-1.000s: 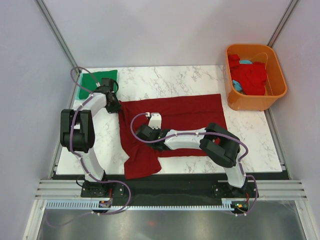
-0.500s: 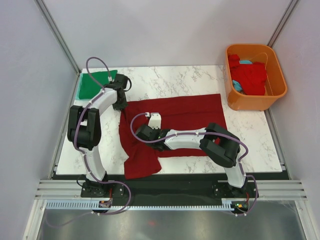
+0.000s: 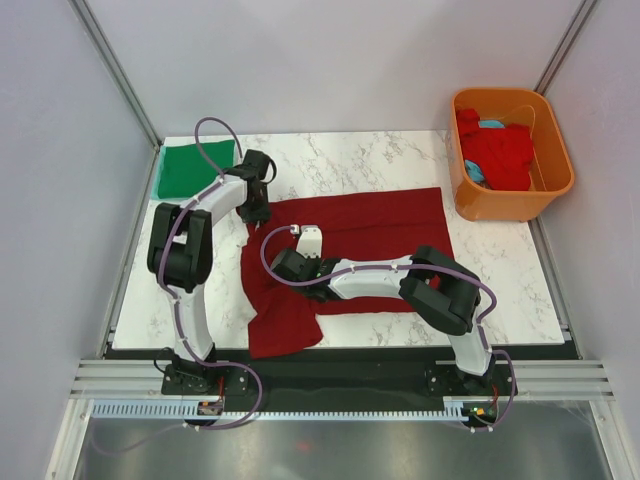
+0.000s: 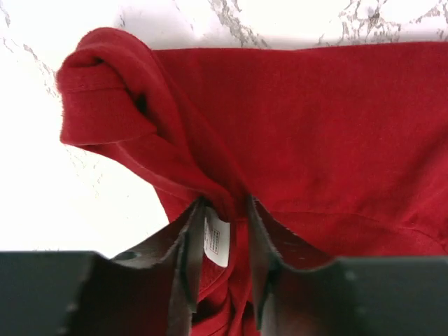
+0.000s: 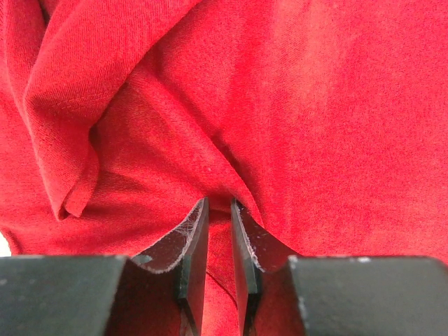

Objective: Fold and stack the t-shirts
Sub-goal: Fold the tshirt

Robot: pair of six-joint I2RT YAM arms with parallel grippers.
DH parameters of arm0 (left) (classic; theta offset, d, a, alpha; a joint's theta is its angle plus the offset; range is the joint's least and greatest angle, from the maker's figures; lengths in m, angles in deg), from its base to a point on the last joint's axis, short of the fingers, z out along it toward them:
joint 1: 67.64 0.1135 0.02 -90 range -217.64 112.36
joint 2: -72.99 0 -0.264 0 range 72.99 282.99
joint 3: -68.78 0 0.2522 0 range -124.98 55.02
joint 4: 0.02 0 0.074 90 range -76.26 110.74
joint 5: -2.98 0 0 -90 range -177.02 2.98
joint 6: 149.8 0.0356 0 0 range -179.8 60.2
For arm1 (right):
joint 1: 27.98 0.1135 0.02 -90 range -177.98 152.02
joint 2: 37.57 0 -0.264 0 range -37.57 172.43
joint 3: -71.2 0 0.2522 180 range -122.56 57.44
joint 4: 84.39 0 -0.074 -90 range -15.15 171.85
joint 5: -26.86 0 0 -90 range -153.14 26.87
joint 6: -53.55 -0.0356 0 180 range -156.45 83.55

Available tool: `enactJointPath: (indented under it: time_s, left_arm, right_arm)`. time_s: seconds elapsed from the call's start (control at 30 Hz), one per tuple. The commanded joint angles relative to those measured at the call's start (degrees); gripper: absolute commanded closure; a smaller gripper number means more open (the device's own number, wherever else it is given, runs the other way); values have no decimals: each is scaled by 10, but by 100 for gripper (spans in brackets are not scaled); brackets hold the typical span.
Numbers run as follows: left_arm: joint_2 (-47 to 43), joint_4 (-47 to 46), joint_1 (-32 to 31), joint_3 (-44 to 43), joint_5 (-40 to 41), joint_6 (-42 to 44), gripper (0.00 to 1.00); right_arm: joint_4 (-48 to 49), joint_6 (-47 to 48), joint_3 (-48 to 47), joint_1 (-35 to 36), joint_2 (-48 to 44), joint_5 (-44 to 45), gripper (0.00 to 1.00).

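Green t-shirt [image 3: 195,168] lies folded at the bench [image 3: 350,160] far-left corner, left tool [image 4: 222,206] stands spread over a ridge at the maroon t-shirt [image 3: 370,225] far-left corner, right tool [image 5: 218,206] pinches a fold of that shirt mid-bench, and a red t-shirt [image 3: 500,150] sits in the orange tub [image 3: 468,195], far right.

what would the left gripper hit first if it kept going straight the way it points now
The dark red t-shirt: the left gripper points straight into its bunched fold, which sits between the parted jaws. Beneath the cloth would be the marble table, though depth is hard to judge here.
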Motion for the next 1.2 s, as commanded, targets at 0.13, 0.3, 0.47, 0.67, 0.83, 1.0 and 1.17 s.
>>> enactJointPath:
  time_s: [0.13, 0.3, 0.47, 0.67, 0.83, 1.0, 1.17]
  left_arm:
    - [-89, -3, 35, -29, -57, 48, 54]
    - [-132, -4, 86, -10, -95, 44, 54]
    - [-137, -41, 147, 38, -179, 16, 57]
    - [-156, -161, 215, 155, -230, -58, 59]
    - [-145, -209, 219, 199, -224, -100, 64]
    - [-128, -297, 219, 238, -228, -143, 64]
    - [-106, -334, 218, 259, -213, -160, 63]
  right_arm:
    - [-17, 2, 11, -1, -2, -8, 73]
    - [-17, 2, 12, -1, -1, -8, 73]
    - [-16, 2, 10, -1, -1, -7, 73]
    - [-14, 3, 10, -3, -2, -9, 73]
    - [-13, 3, 16, -7, -4, -8, 73]
    - [-9, 3, 18, -8, -7, -8, 73]
    - [-7, 5, 18, -9, -6, -8, 73]
